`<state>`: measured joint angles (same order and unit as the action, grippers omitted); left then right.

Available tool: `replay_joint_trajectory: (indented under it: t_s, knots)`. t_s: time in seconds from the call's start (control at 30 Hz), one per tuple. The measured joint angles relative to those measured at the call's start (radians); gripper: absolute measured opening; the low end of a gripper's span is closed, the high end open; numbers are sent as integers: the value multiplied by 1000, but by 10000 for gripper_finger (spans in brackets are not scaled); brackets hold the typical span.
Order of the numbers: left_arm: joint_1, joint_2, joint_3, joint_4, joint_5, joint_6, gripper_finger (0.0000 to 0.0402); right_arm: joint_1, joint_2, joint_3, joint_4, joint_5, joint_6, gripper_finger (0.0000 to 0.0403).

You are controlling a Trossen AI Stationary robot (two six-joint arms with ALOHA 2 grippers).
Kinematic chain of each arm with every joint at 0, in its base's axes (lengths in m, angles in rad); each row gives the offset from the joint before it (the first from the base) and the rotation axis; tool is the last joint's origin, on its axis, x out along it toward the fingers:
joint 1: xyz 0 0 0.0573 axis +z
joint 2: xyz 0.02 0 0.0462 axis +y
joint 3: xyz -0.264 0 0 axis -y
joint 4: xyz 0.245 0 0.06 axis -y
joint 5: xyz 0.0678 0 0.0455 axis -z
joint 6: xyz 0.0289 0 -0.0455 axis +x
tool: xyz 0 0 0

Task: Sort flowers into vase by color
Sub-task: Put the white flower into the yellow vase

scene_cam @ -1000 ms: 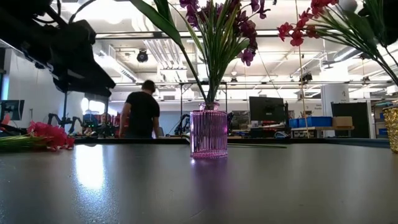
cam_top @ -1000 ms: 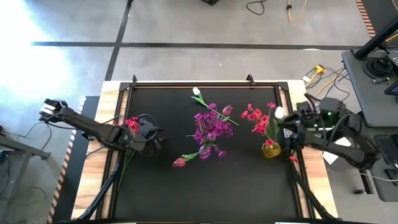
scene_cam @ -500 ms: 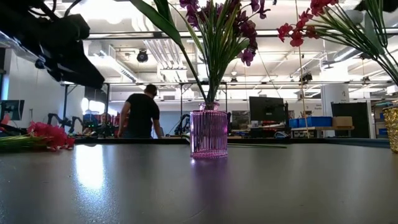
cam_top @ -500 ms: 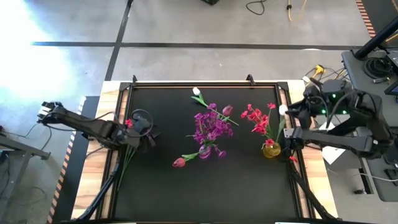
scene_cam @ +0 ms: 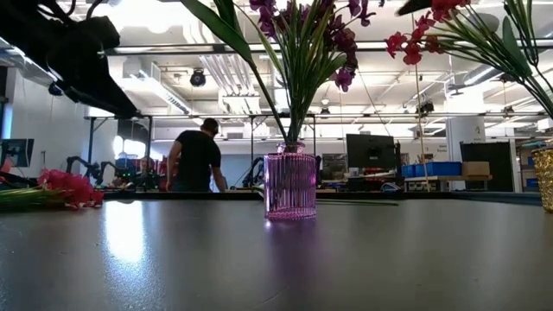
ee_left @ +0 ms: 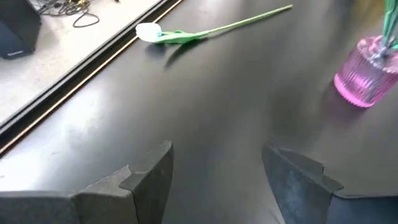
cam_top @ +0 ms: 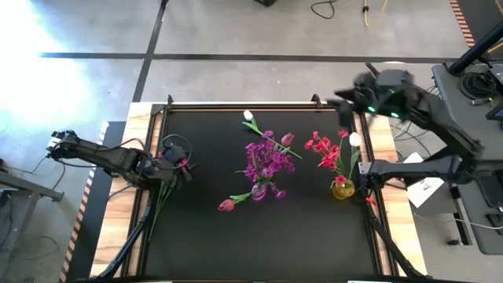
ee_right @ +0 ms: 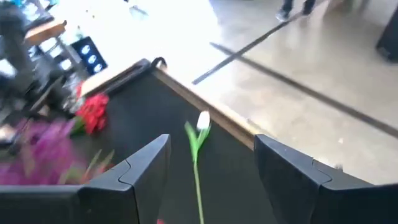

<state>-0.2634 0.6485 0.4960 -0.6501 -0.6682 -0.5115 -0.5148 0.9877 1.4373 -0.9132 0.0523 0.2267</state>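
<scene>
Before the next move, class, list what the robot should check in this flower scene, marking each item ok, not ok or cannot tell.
1. Left tool open and empty: ok.
2. Right tool open and empty: ok.
3. Pink vase upright: ok.
4. White flower lying clear of other things: ok.
5. Every flower sorted: not ok, the white flower lies loose.

Overhead, table-level and wrist cameras all share the black table [cam_top: 259,236].
</scene>
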Motion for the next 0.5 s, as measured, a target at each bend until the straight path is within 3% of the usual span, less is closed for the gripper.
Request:
replay_joint_trajectory:
  t_s: [0.23,0.4,0.5]
  knots:
    - [-1,-16,-71,91,5,-79,229,-17,276,61,106,96,-19,224]
    - [-1,12,-103,189,37,-76,229,-52,487,106,110,96,-21,224]
    - [-2,31,-106,227,58,-74,229,-82,615,132,104,45,-41,224]
